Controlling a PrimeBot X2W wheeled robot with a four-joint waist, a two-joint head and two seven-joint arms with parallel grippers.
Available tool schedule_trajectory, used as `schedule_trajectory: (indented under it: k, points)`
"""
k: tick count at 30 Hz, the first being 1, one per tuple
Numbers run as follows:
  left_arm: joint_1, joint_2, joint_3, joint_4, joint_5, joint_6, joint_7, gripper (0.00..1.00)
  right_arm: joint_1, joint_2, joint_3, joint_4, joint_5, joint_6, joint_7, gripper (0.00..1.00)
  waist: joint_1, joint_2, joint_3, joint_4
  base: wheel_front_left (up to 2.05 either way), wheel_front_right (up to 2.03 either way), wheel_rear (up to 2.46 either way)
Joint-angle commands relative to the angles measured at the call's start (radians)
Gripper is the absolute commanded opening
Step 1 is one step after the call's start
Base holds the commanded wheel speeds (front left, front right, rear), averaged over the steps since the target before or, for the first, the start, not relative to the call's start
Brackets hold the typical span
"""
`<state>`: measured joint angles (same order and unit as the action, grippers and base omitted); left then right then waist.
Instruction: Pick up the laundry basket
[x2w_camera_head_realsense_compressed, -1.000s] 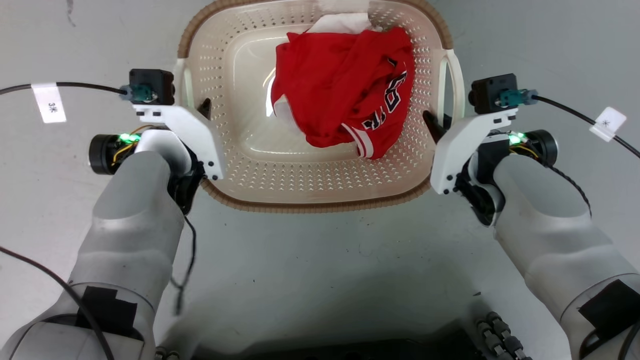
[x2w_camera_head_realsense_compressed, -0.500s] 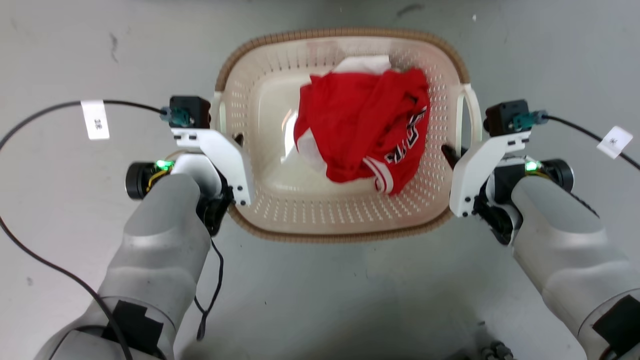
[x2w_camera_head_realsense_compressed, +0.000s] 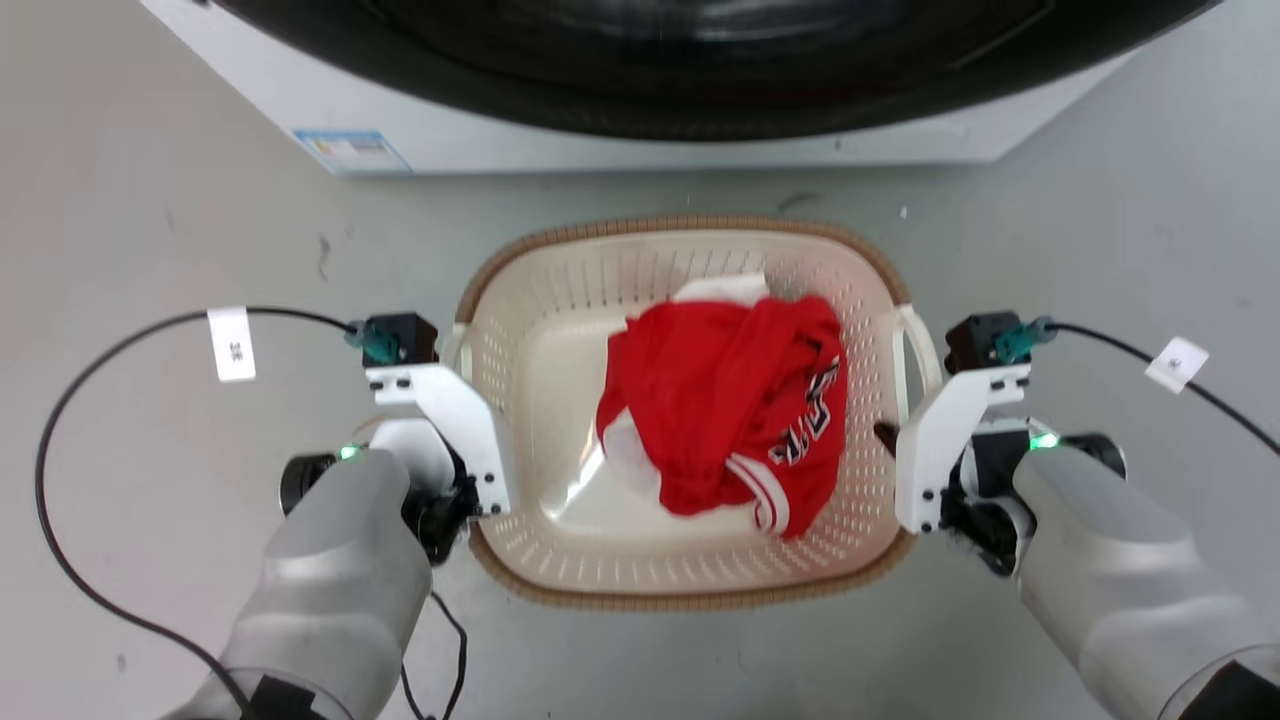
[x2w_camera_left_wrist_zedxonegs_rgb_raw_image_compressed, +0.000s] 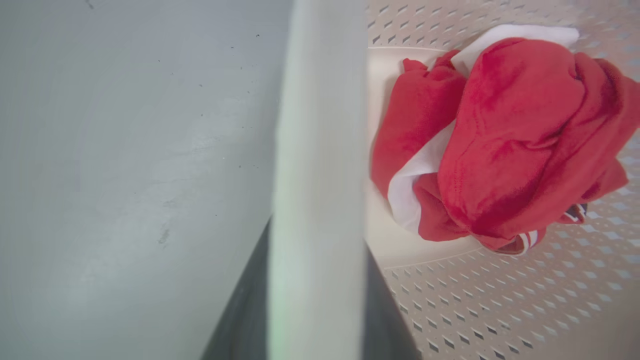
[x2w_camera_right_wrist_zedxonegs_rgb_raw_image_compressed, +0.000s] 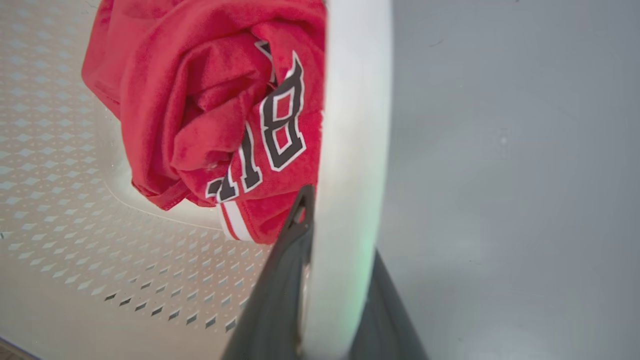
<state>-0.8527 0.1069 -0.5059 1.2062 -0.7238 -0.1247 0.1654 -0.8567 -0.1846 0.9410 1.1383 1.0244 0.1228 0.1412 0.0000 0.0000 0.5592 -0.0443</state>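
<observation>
Head view: laundry basket (x2w_camera_head_realsense_compressed: 545, 330), centre frame, below washer (x2w_camera_head_realsense_compressed: 600, 140) at top edge. Contents: red jersey (x2w_camera_head_realsense_compressed: 720, 400); black-white lettering folded, unreadable whole. Left gripper (x2w_camera_left_wrist_zedxonegs_rgb_raw_image_compressed: 317, 240) clamps left loop handle (x2w_camera_left_wrist_zedxonegs_rgb_raw_image_compressed: 320, 125); right gripper (x2w_camera_right_wrist_zedxonegs_rgb_raw_image_compressed: 340, 225) clamps right loop handle (x2w_camera_right_wrist_zedxonegs_rgb_raw_image_compressed: 355, 125). Washer sticker (x2w_camera_head_realsense_compressed: 350, 150), cable tags (x2w_camera_head_realsense_compressed: 232, 343): print too small.

A laundry area: a white washer (x2w_camera_head_realsense_compressed: 320, 100) stands on bare grey floor (x2w_camera_head_realsense_compressed: 150, 250).

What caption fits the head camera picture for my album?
The left tool and right tool clamp the handles of the laundry basket; red shirt inside, washer ahead.
</observation>
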Motion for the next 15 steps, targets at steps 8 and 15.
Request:
schedule_trajectory:
  k: [8, 15]
  points:
    - [0.055, -0.009, -0.042, -0.02, -0.082, -0.011, 0.102, 0.0, 0.05, 0.008, 0.026, 0.005, 0.065, 0.014, 0.089, 0.0, 0.0, 0.0, -0.198, 0.008, 0.0, 0.0, 0.0]
    - [0.071, 0.016, -0.073, -0.029, -0.132, -0.011, 0.188, 0.0, 0.03, -0.001, 0.035, 0.023, 0.106, 0.014, 0.191, 0.0, 0.0, 0.0, -0.298, 0.008, 0.0, 0.0, 0.0]
